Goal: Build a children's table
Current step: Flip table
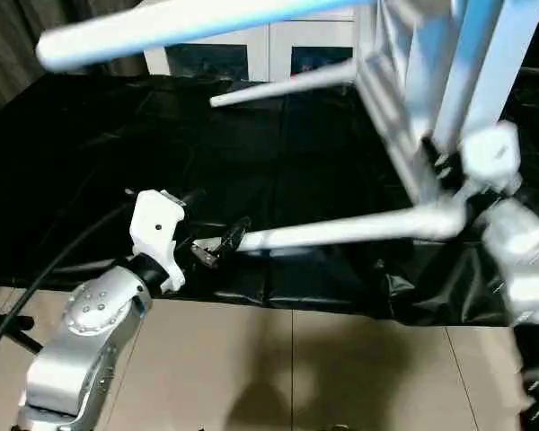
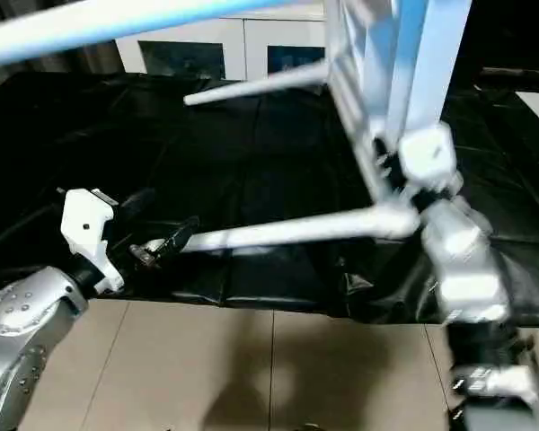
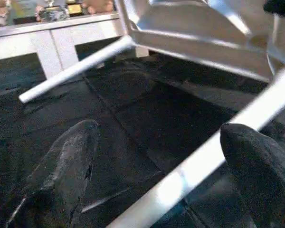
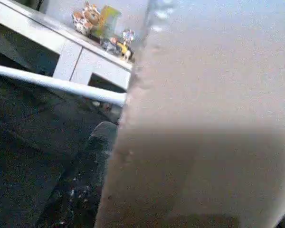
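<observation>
Children's table (image 1: 431,99): white plastic, tipped on its side above a black sheet (image 1: 278,153) spread on a work table, top toward the sheet's right edge. Ribbed underside visible. Tapered tube legs point left; one leg (image 1: 341,231) runs low over the sheet's near edge. Left pincer (image 1: 217,244) sits at that leg's free end, fingers (image 3: 66,166) spread either side of the tube without clamping it. Right pincer (image 2: 404,175) is at the table's near corner socket; fingers nearly shut. White cabinet (image 1: 251,54) behind the sheet's far edge.
</observation>
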